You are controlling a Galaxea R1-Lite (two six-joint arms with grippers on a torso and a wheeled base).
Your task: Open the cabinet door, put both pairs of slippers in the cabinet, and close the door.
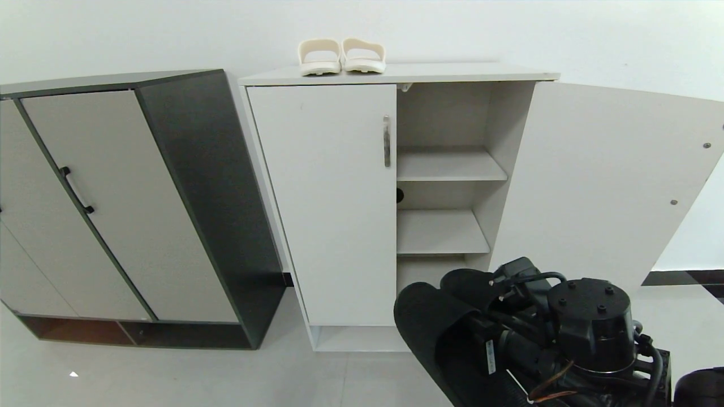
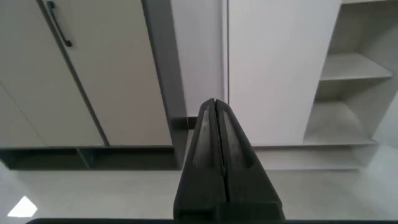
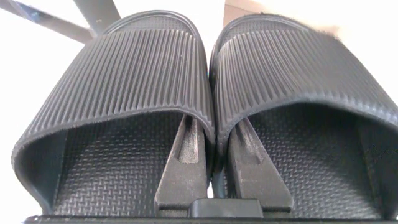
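Nearest, the black slippers (image 3: 143, 68) are held side by side, low before the white cabinet (image 1: 481, 72). The right fingers (image 3: 183, 168) are pushed one into each shoe and closed on the two inner walls pinched between them. Only that soft rubber is gripped, so a slip or sag of either shoe is to be feared if the arm is swung fast. The left fingers (image 2: 205, 149) are pressed fully together with nothing held. Farther off, the open door (image 1: 594, 181) could be struck by the right arm, and the toes could be caught on the edge of the middle shelf (image 1: 438, 232) or on the closed door (image 1: 328, 198). On the cabinet top the cream slippers (image 1: 341, 56) lie near the front edge — a jolt might bring them down
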